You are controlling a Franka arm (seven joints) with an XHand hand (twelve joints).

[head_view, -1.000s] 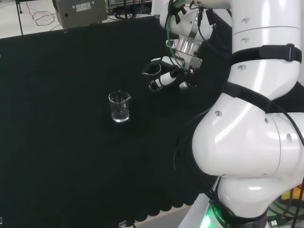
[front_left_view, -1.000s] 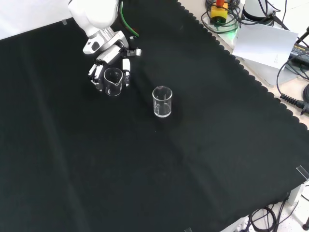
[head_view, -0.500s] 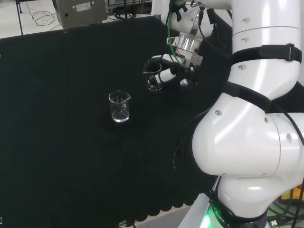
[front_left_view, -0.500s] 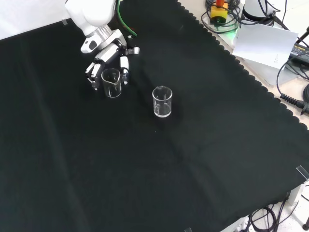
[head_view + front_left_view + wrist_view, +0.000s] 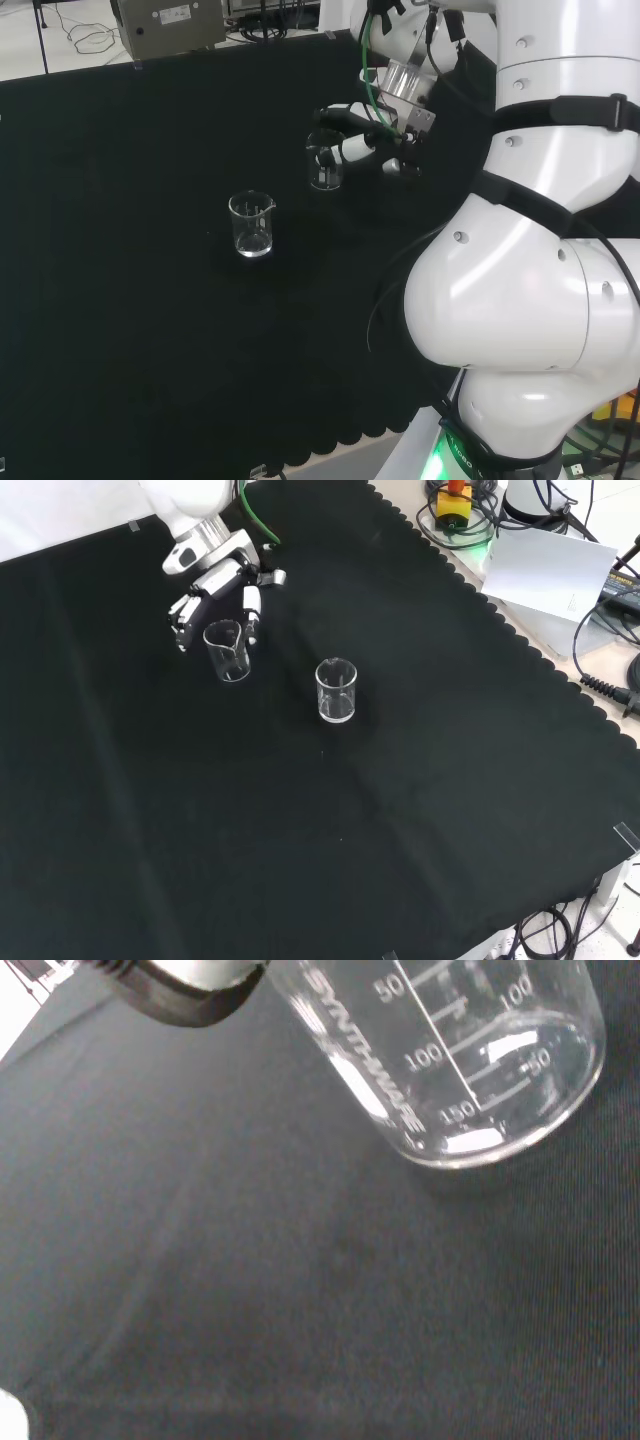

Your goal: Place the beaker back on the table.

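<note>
Two beakers in the head view: the task's beaker (image 5: 324, 165) at two o'clock from the spare beaker (image 5: 251, 226), now upright with its base on the cloth (image 5: 150, 330), no longer tilted in the hand (image 5: 365, 140). Fingers straightened and spread, at three o'clock of the rim.

Front view: beaker (image 5: 227, 652) at ten o'clock from the spare, hand (image 5: 215, 580) drawn back toward twelve, fingertips flanking the rim; touching or apart, cannot tell.

Wrist view: glass base flat on the cloth, a fingertip (image 5: 185, 980) just beside the wall. Looks set down and let go; likely leaves only the withdrawal.
</note>
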